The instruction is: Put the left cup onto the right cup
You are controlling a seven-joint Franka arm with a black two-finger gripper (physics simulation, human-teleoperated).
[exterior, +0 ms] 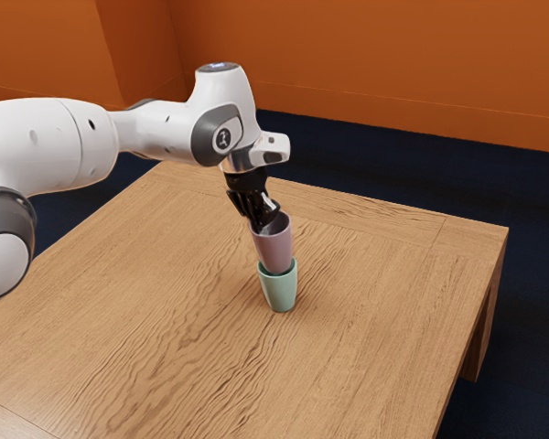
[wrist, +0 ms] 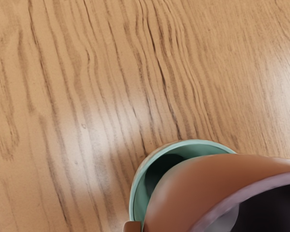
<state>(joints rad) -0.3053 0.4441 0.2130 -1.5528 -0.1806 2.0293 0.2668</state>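
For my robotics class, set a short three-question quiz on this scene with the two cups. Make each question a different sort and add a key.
1. True or false: the mauve cup stands on the table beside the green cup, apart from it.
2. Choose one. The gripper is at: A) the mauve cup's rim; B) the green cup's base; C) nothing, hanging free.
3. Fill the gap: the green cup stands upright on the wooden ____.

Key
1. False: the mauve cup's lower part sits inside the green cup.
2. A.
3. table.
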